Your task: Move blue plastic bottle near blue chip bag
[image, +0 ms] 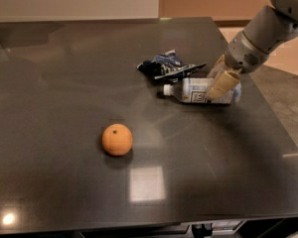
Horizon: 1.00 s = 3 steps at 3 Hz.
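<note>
The blue plastic bottle (pixel 196 90) lies on its side on the dark table (pixel 64 83), white cap pointing left. The blue chip bag (pixel 165 65) lies crumpled just behind and left of it, almost touching it. My gripper (pixel 218 78) comes in from the upper right and sits over the bottle's right end. Its jaws stand apart, one tan finger (pixel 223 85) in front of the bottle and the other (pixel 215 66) behind it. The bottle rests on the table.
An orange (pixel 117 139) sits on the table to the front left, well apart from the bottle. The table's right edge (pixel 275 118) runs close to the right of the bottle.
</note>
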### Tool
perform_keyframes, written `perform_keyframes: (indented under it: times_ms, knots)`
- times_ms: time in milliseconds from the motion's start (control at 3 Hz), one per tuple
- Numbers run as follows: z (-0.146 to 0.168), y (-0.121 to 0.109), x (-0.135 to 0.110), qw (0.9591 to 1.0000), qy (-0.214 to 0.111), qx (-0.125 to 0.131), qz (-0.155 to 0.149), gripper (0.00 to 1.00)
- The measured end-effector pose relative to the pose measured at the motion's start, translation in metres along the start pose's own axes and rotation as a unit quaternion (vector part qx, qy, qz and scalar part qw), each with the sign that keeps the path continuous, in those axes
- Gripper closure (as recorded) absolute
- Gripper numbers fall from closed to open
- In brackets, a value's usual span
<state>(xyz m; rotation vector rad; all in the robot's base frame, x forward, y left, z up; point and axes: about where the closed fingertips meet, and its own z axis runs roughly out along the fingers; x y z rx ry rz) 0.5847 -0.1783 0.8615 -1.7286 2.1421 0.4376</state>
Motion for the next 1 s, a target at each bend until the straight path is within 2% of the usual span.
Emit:
perform_keyframes:
  times_ms: [333,667,1000]
  knots:
    - [-0.004,0.006,0.002,0.9984,-0.041,0.033,0.021,0.12]
    - [-0.004,-0.006,0.001,0.9964,-0.053,0.06,0.026,0.0]
    - [-0.004,-0.006,0.001,0.9964,-0.053,0.06,0.026,0.0]
